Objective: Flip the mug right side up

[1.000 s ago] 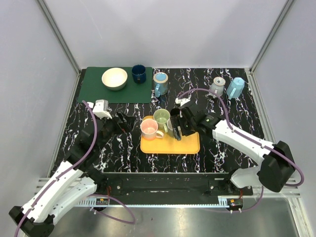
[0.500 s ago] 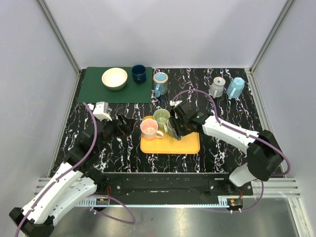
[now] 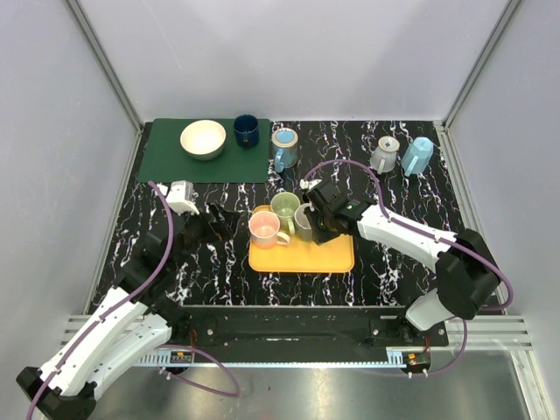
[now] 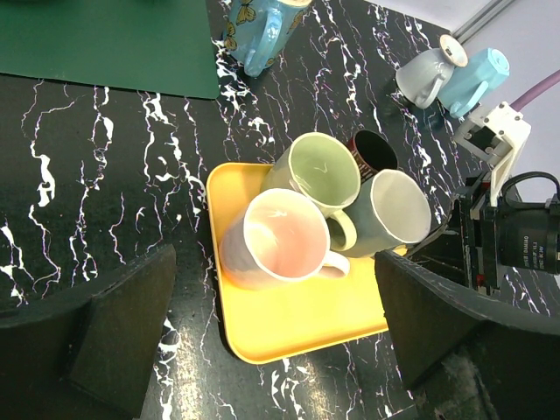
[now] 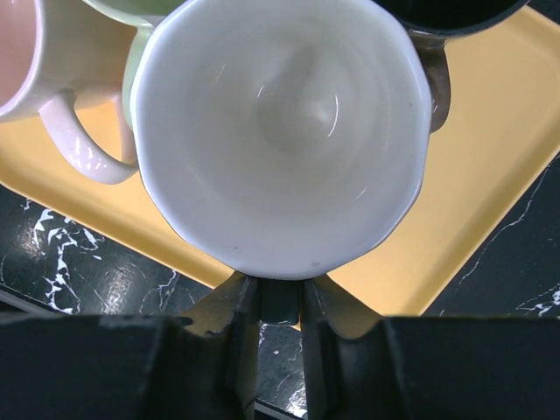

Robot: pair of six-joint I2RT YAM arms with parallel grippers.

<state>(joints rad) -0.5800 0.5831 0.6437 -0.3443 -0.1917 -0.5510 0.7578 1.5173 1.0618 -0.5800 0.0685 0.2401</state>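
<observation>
While the right gripper (image 5: 280, 302) stands narrow, its jaws seeming to pinch a dark, handle-like part at 6 o'clock of the grey mug (image 5: 280, 131), that mug sits upright on the yellow tray (image 5: 472, 192), mouth toward the wrist camera. I judge it already upright. The left gripper (image 4: 276, 267) hangs wide and holds nothing. Its view shows the green mug (image 4: 319, 171) just beside, at 10 o'clock.

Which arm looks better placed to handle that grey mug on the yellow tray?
Right. The right gripper is at the grey mug, fingers seemingly pinching its near edge. The left gripper hangs wide open beside the yellow tray, touching nothing.
</observation>
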